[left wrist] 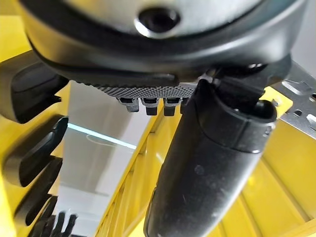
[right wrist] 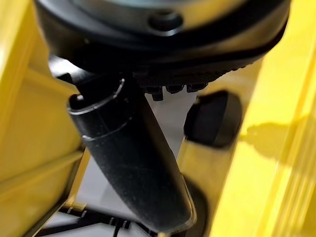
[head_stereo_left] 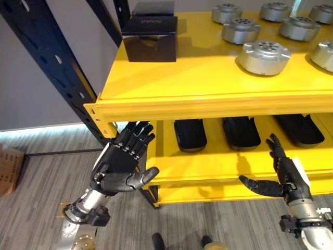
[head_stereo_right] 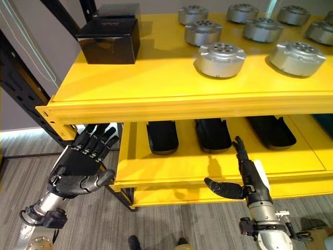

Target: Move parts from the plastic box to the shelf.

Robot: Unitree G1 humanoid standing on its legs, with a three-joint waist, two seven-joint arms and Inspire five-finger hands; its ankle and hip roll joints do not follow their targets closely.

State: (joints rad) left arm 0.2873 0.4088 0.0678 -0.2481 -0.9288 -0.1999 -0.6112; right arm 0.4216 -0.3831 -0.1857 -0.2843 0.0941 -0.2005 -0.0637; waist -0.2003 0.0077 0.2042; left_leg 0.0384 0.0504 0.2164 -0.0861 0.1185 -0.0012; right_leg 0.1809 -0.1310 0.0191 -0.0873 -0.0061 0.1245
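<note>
Both hands empty, fingers spread: left hand [head_stereo_left: 120, 165], right hand [head_stereo_left: 285, 177] below yellow metal shelf [head_stereo_left: 208, 99] front edge; round silver metal parts [head_stereo_left: 264, 57] on top. Likely between transfers; next fetch another part.

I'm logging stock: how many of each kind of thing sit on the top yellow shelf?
Silver round parts: 9
Black boxes: 2
Total: 11 in view; more may lie past the picture's edge.

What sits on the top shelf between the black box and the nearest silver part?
Nothing: in the left eye view, bare yellow shelf runs between the black box and the nearest silver part.
</note>
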